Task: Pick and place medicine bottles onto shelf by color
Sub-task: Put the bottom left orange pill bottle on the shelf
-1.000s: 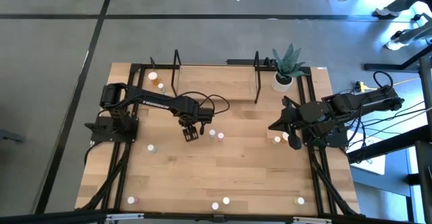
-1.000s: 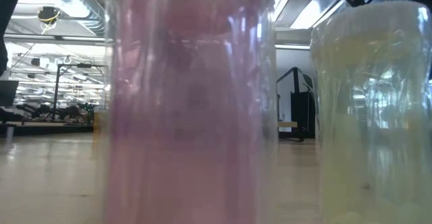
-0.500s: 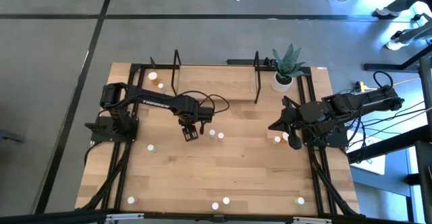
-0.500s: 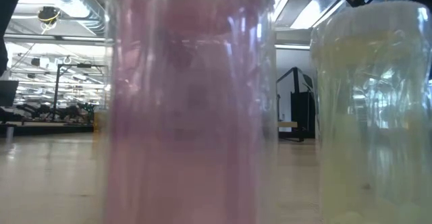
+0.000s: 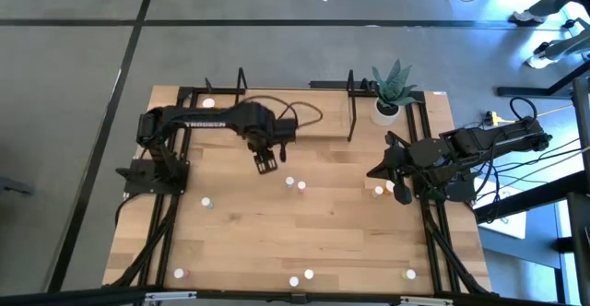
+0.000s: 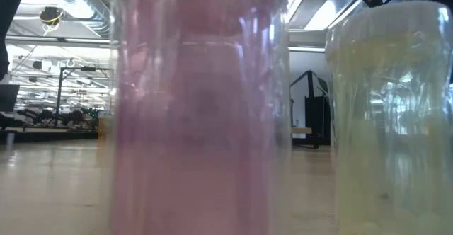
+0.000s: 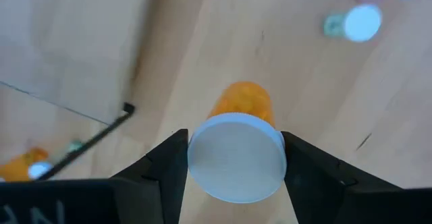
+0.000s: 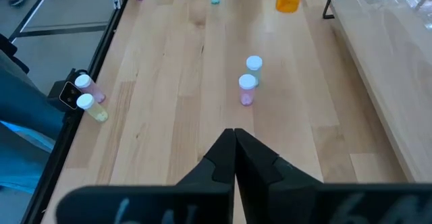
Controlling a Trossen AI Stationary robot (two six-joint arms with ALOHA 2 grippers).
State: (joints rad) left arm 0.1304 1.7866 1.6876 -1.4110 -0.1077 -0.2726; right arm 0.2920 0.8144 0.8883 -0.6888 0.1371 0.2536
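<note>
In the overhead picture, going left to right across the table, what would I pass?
Left arm base → left gripper, holding an orange bottle → pair of small bottles → potted plant → right gripper.

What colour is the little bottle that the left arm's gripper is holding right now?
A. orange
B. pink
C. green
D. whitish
A: the left wrist view shows the left gripper shut on an orange bottle with a white cap, one finger on each side of the cap.
</note>
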